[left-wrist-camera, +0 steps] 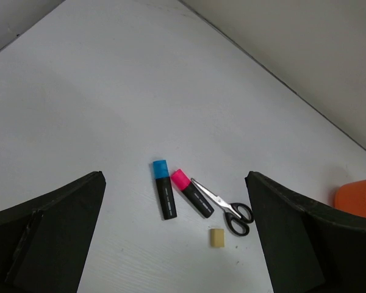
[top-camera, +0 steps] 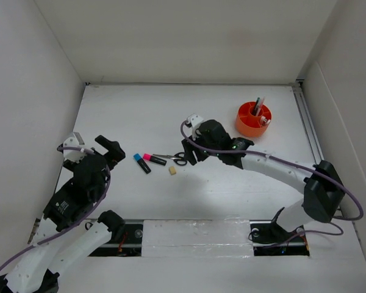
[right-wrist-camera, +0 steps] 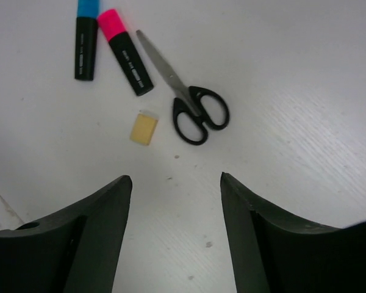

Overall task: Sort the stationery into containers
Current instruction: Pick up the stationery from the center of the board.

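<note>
White desk (top-camera: 232,97) is shared by blue-capped marker (top-camera: 142,163), pink-capped marker (top-camera: 154,159), black-handled scissors (top-camera: 174,158) and beige eraser cube (top-camera: 172,172); pens (top-camera: 258,104) are stood in orange pot (top-camera: 247,126); left claw (left-wrist-camera: 174,175) and right claw (right-wrist-camera: 175,179) are released, empty.

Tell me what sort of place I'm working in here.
Probably a lab robot test cell, not a real office: a bare white table boxed in by plain white panels, with only an orange desk pot, scissors and a few other stationery pieces laid out.

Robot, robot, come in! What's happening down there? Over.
Left gripper open, right gripper open, both empty. Scissors, eraser, blue marker, pink marker loose on table. Pens in orange pot. Nothing blocking.
</note>
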`<state>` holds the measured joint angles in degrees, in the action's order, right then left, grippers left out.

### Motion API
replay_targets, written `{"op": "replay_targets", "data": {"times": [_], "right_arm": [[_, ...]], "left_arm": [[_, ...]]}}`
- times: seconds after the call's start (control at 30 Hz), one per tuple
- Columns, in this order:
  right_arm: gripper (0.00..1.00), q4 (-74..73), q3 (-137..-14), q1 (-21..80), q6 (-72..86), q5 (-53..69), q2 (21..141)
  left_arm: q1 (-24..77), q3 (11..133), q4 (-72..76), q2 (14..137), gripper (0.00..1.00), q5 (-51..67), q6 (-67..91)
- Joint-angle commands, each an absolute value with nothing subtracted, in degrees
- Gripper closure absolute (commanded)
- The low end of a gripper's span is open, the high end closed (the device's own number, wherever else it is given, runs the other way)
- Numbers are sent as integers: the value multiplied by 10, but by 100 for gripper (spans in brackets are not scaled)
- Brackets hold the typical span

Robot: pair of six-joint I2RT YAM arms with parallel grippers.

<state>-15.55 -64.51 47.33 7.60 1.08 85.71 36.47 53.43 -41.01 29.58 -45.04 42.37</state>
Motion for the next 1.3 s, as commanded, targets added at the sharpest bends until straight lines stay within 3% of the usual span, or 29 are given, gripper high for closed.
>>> {"op": "replay_targets", "data": {"times": [0.0, 0.13, 0.33, 0.87, 1.27], "right_arm": [[36, -91, -646, 524, 119, -6, 879], [43, -108, -683, 585, 184, -107, 940], [47, -98, -708, 606, 223, -121, 1029], [47, -157, -822, 606, 229, -192, 1144], [49, -189, -822, 606, 241, -209, 1164]], "left_arm": [[362, 552, -409, 296, 0, -473, 442], [362, 552, -403, 316, 0, -459, 424], [362, 552, -385, 330, 0, -441, 406], [362, 547, -368, 320, 0, -420, 389], [362, 541, -363, 304, 0, -409, 379]]}}
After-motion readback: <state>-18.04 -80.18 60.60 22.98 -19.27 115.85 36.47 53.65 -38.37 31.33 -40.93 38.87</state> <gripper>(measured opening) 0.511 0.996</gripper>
